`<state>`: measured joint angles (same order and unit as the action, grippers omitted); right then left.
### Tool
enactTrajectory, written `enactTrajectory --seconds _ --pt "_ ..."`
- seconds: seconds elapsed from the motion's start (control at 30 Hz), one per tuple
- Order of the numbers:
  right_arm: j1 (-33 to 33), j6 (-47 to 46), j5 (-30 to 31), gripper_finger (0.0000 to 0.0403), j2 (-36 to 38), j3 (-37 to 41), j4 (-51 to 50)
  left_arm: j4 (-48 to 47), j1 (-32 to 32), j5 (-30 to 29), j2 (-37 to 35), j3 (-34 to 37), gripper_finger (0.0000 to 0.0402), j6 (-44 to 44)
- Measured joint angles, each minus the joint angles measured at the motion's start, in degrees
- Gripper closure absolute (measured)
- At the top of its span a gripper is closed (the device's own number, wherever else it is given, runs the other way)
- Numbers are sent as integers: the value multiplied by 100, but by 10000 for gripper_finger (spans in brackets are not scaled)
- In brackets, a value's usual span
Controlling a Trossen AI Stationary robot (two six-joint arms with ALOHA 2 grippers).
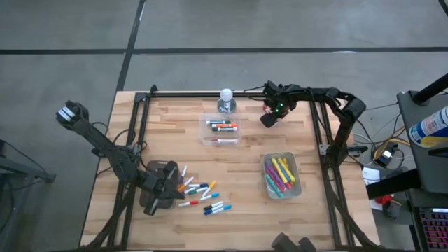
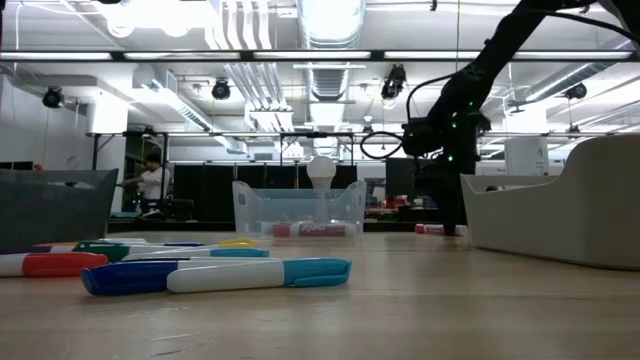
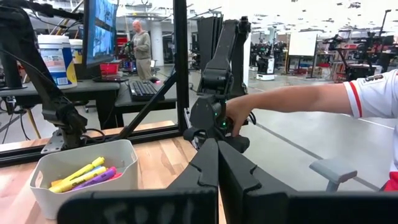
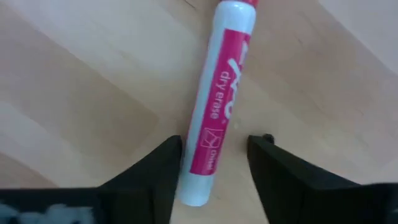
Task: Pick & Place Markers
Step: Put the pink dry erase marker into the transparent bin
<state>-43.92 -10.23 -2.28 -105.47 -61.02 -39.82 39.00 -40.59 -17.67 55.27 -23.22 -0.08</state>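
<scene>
A pink-red marker labelled dry erase lies flat on the wood near the table's far right. My right gripper points down over it, open, one finger on each side of the marker's near end. In the high view this gripper stands right of the clear tub. My left gripper waits shut beside a loose pile of markers at the near left. In the left wrist view its fingers are closed together.
The clear tub holds a few markers. A white bin at the right holds yellow and pink highlighters. A white light bulb stands behind the tub. Black frame rails edge the table. A person's arm reaches to a dark arm off the table.
</scene>
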Motion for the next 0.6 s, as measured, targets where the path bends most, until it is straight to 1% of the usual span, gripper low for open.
enactTrajectory --seconds 0.23,0.3,0.43,0.6 --pt "15 -1 -98 347 -48 -282 -114 0 -1 -2 0 0 401 -9" --pt "15 -6 -52 351 -67 -477 157 -2 0 0 0 0 401 -10" --pt "39 -10 -55 351 16 -781 -26 -3 0 -1 0 0 401 -17" --pt "225 -8 -59 351 258 -1186 -263 -2 1 0 0 0 401 -20"
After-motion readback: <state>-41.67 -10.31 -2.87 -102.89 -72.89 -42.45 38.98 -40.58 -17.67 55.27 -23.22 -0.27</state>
